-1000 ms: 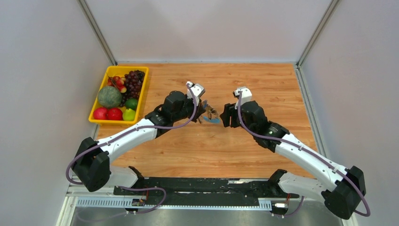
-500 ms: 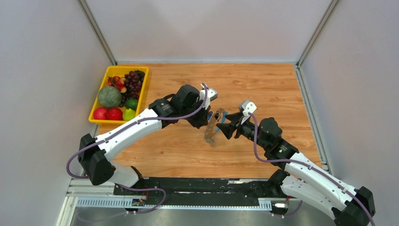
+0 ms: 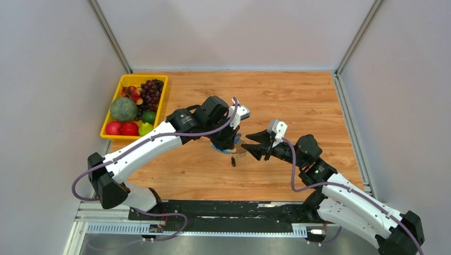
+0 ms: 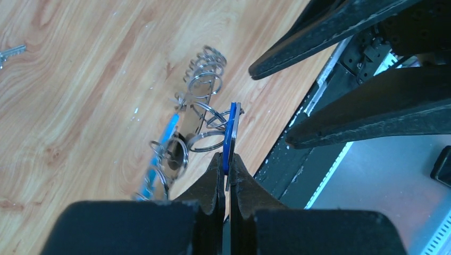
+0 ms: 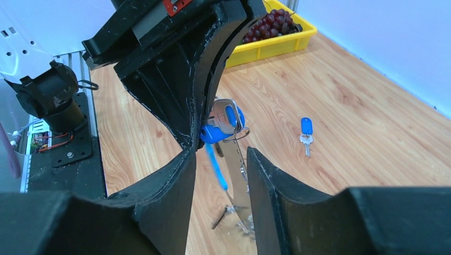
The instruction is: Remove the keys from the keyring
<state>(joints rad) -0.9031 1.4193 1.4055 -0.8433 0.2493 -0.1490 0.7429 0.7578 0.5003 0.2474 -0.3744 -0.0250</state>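
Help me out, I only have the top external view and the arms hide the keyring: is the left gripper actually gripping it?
Observer: Yes. The left wrist view shows the left gripper shut on the blue edge of the keyring.
Operator: What hangs under it?
Observer: A chain of small silver rings and a light blue strip hang beneath it.
Operator: Any key off yet?
Observer: One blue-headed key lies loose on the table, apart from the bunch.
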